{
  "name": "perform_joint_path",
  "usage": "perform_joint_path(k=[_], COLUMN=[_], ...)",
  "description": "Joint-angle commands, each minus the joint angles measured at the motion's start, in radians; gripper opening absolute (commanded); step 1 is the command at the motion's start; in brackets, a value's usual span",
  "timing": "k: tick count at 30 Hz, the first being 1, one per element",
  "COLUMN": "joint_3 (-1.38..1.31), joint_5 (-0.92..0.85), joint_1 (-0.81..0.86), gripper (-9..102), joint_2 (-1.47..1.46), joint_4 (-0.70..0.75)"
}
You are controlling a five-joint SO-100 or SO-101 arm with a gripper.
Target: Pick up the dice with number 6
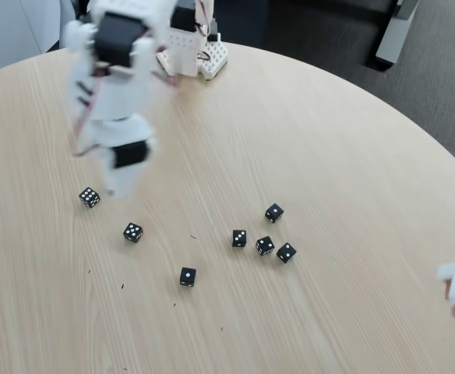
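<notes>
Fixed view: blurred white gripper (pixel 117 185) hung near small black cube die (pixel 89 197) w/ six pips; opening unclear. Best to centre over it, then descend.

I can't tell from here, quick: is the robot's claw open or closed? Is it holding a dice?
Gripper: too blurry to tell if it is open or closed; it hangs near the six-dot dice.

The dice with number 6 (pixel 89 197), black (top apparently six pips), lies flat at the table's left
</notes>
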Motion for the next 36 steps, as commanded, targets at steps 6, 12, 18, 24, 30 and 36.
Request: perform_joint_path(k=[6, 12, 18, 24, 30, 36], joint_3=[-0.037, -0.023, -0.025, -0.037, -0.037, -0.037], joint_5=[-0.018, -0.048, -0.037, -0.054, -0.049, -0.029], joint_1=[0.153, 0.170, 0.150, 0.150, 0.152, 0.175], gripper=[7, 9, 13, 18, 21, 23], joint_2=[-0.060, -0.094, -0.114, -0.213, -0.229, -0.227], joint_4=[0.005, -0.005, -0.009, -0.011, -0.011, -0.011])
